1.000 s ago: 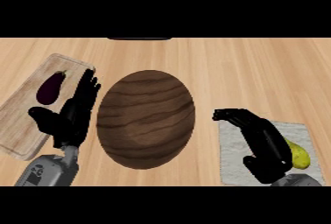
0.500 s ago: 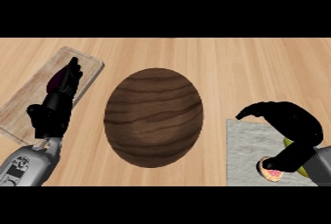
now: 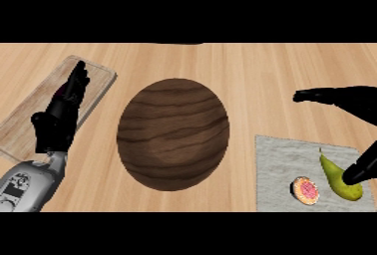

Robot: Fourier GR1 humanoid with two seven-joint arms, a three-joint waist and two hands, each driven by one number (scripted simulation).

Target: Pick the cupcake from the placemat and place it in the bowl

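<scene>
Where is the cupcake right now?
In the head view the cupcake lies at lower right on the grey placemat, just left of the pear, apart from the wooden bowl.

A pale wooden cutting board lies slantwise at the counter's left, a dark purple thing on it, mostly hidden; a yellow-green pear lies near the right edge, narrow end pointing up; the counter is light wood.
</scene>
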